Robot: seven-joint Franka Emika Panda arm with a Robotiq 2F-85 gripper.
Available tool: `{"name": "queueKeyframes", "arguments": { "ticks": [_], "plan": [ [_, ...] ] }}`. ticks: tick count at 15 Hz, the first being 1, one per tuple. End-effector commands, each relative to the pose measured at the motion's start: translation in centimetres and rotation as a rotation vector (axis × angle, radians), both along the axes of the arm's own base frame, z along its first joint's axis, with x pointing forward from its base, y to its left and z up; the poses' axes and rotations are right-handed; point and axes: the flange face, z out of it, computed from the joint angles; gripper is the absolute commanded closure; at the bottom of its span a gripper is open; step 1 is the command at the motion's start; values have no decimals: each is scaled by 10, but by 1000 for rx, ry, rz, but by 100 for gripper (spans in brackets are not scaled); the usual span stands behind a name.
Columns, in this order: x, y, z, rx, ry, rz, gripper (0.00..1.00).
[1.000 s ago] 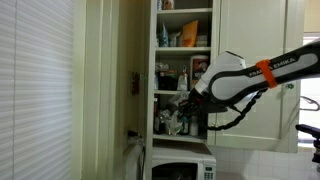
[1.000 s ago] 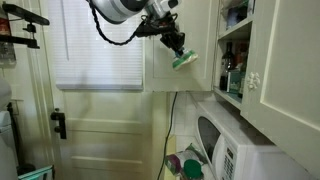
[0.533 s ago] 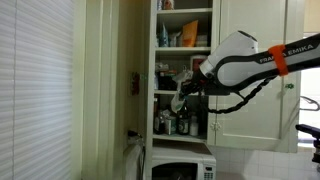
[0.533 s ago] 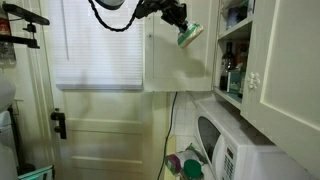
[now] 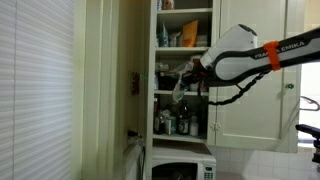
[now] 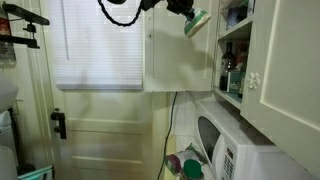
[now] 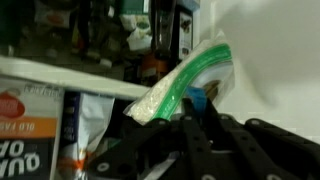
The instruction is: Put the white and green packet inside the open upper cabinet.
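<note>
My gripper [image 6: 183, 8] is shut on the white and green packet [image 6: 196, 21], a soft whitish bag with a green strip. In the wrist view the packet [image 7: 180, 85] sticks out from the black fingers [image 7: 185, 118] toward a shelf edge. The open upper cabinet [image 5: 184, 70] is tall, narrow and cream-white, with shelves of bottles, boxes and packets. In an exterior view the gripper [image 5: 182, 84] hangs in front of its middle shelves. In an exterior view the packet is just outside the cabinet's opening [image 6: 232, 50].
A white microwave [image 5: 182, 164] stands below the cabinet and also shows in an exterior view [image 6: 232, 148]. A wider cream panel-door cabinet [image 5: 255, 60] is beside it. The open cabinet door [image 6: 180, 60] hangs behind the gripper. A window blind [image 6: 95, 45] is further back.
The gripper has risen with the packet and moved closer to the cabinet opening, from the lower shelves up to the middle shelves.
</note>
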Motion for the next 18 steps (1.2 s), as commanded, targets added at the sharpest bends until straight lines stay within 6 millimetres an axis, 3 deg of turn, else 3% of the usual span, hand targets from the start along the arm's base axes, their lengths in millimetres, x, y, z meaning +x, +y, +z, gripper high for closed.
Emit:
{"name": "queueKeyframes", "arguments": {
  "ticks": [1,5,9,14,18],
  "plan": [
    [17,1,74,-82,-183,12,97],
    [18,9,152,-143,-395,10,97],
    [18,-6,204,-161,-583,-63,97],
    [20,-43,240,-142,-744,-223,97],
    [42,-44,239,-131,-745,-249,97]
  ]
}}
